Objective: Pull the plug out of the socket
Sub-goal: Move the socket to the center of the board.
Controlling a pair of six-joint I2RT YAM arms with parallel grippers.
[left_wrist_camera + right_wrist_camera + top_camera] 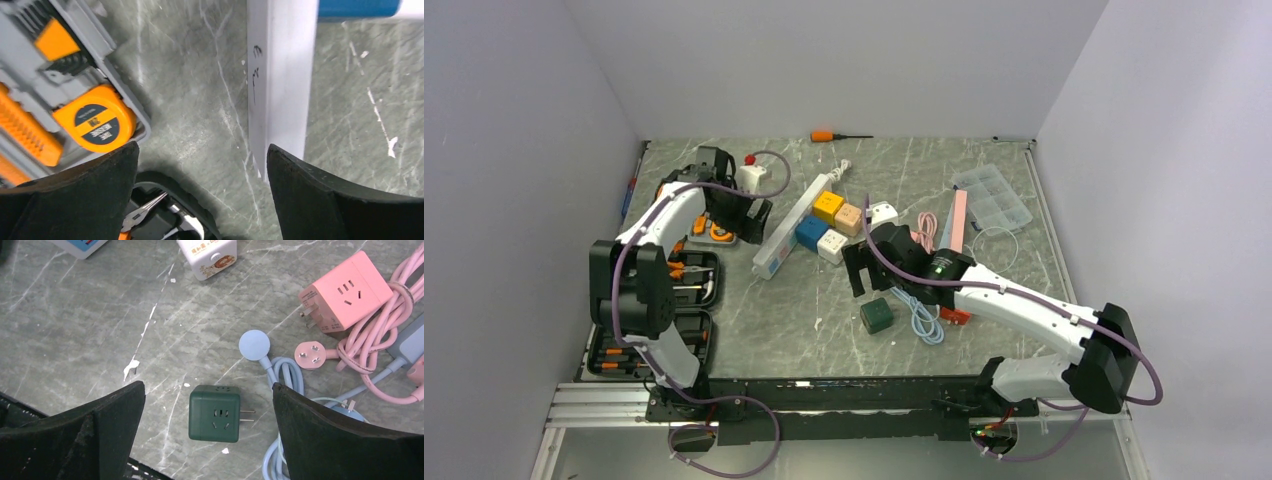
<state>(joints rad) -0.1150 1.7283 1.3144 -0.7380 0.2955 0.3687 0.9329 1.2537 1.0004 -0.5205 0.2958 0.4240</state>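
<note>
Our right end effector (206, 386) hangs released over the middle of the worktop (804, 320), jaws spread wide and grasping nothing; the green cube adapter (215, 412) lies flat between its two fingers but touches neither, its metal prongs bare and pointing right, so it sits in no socket. From above, that cube is just near of the end effector.

Our left end effector (202, 146) is also released and empty, held over the near end of the white power strip (782, 240), which lies slantwise left of centre; the strip's end comes just beside one finger, with no contact that we can see. Along the strip's right side stand four more adapters: a yellow cube (828, 206), a peach cube (850, 217), a blue cube (811, 232) and a white cube (832, 245). We cannot tell whether any is seated in the strip.

Left of the strip, a grey tool tray (100, 45) holds an orange tape measure (95, 122); right of the green cube lie a pale blue cable (280, 375) and a pink cube (345, 290) with its pink cord (357, 352).
</note>
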